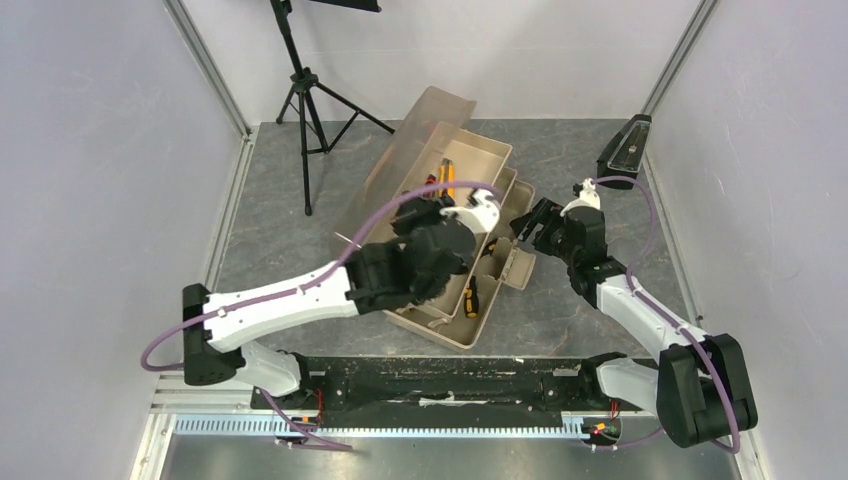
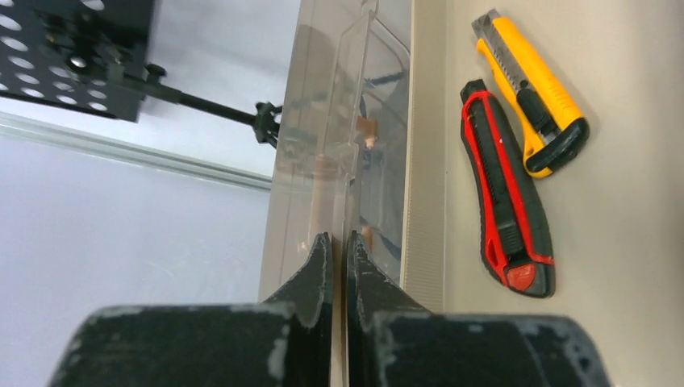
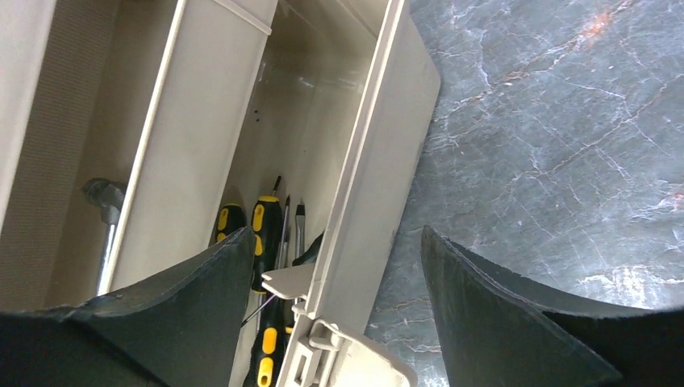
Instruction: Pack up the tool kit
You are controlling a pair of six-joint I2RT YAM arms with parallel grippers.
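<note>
Between the fingers of the left gripper [image 2: 339, 242], a thin edge of the translucent lid [image 2: 323, 121] is pinched. The jaws are all but together, with only the panel's thickness between them. Just beside that edge, on the floor of the upper tray [image 2: 629, 242], the red utility knife [image 2: 504, 189] and the orange utility knife [image 2: 532, 93] are seen side by side, touching at one end.

The right gripper [image 3: 335, 234] is held with jaws wide apart, astride the side wall [image 3: 363, 201] of the toolbox [image 1: 455, 332]. One finger is inside and one is over the table [image 3: 548, 121]; no contact is confirmed. Screwdrivers [image 3: 262, 234] are noted in the bottom compartment, and the hammer [image 3: 105, 201] is partly hidden under a tray.

The toolbox is located mid-table, open, with its lid tilted back toward the tripod [image 1: 305, 100].

Handling, judged:
- The plastic is thin-walled, smooth and probably slippery.
- The lid is expected to be light but flexible, so a firm pinch on its rim, swung about the hinge, is advised.
- The loaded body is expected to be heavier, and is best steadied at the wall near the latch [image 3: 323, 339].
- Loose tools may shift if the box is jolted.
</note>
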